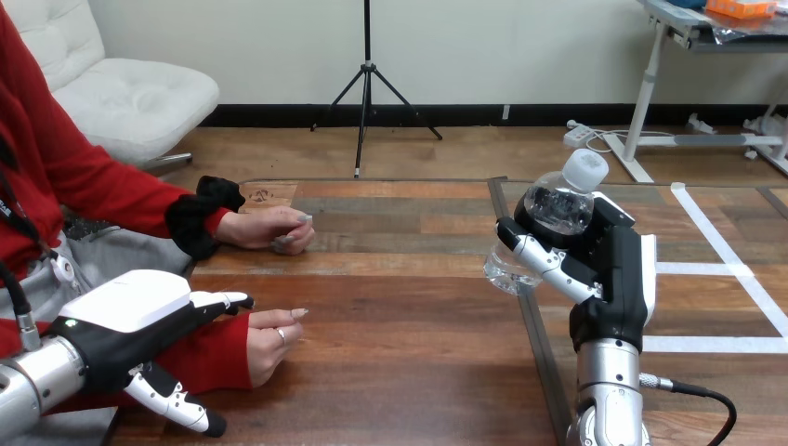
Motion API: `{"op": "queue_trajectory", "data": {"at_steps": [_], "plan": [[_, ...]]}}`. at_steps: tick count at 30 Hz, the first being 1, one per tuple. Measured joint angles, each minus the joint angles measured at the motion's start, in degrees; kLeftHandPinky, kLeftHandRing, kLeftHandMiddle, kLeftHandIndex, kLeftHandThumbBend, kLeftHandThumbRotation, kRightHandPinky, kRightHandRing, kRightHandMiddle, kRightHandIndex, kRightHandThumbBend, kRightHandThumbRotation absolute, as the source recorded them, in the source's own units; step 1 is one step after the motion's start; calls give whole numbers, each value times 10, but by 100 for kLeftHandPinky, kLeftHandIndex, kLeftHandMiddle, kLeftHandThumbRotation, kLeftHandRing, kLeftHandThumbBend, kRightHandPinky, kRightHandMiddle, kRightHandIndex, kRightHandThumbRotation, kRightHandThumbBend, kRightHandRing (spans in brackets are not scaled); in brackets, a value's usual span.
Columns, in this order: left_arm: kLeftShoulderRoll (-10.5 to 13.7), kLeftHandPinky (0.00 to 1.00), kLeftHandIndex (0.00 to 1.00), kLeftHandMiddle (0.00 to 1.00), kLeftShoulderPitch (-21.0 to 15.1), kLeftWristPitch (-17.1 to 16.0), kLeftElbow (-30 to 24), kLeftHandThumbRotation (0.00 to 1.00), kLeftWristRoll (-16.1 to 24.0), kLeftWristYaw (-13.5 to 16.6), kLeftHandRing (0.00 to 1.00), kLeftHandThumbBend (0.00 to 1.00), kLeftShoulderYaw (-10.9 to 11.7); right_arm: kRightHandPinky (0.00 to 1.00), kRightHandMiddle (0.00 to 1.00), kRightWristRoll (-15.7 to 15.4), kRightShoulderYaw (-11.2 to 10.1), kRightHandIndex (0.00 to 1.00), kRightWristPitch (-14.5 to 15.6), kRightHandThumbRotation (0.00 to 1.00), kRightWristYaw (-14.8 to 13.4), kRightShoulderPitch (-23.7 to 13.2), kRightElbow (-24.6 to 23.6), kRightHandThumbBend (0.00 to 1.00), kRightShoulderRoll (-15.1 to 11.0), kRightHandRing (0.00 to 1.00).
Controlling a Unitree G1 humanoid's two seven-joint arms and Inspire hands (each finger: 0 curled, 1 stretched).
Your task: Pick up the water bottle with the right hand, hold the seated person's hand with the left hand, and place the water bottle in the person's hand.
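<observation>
While the right robot hand (pixel 581 265) grips the water bottle (pixel 558 209), cap tilted up, well right of the person's nearer hand (pixel 271 339), the left robot hand (pixel 130 311) hovers open beside its sleeve (pixel 200 358), clasping nothing. The bottle must likely cross the counter (pixel 409 316) leftward.

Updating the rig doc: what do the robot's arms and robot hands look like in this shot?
The left forearm and right forearm are silver metal cylinders. The left robot hand is black with a smooth white shell on its back and black-and-white jointed fingers. The right robot hand is boxy and black, with a white side panel and matching fingers.
</observation>
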Motion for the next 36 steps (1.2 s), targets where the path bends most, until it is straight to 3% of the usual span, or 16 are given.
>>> {"op": "queue_trajectory", "data": {"at_steps": [16,36], "plan": [[0,69,89,86,-24,8,27,39,47,58,80,100,-31,42,47,3,0,45,0,0,8,4,0,74,1,44],[-5,72,88,85,-80,15,101,33,94,117,80,100,-88,40,46,18,0,45,0,0,20,12,-5,76,8,43]]}}
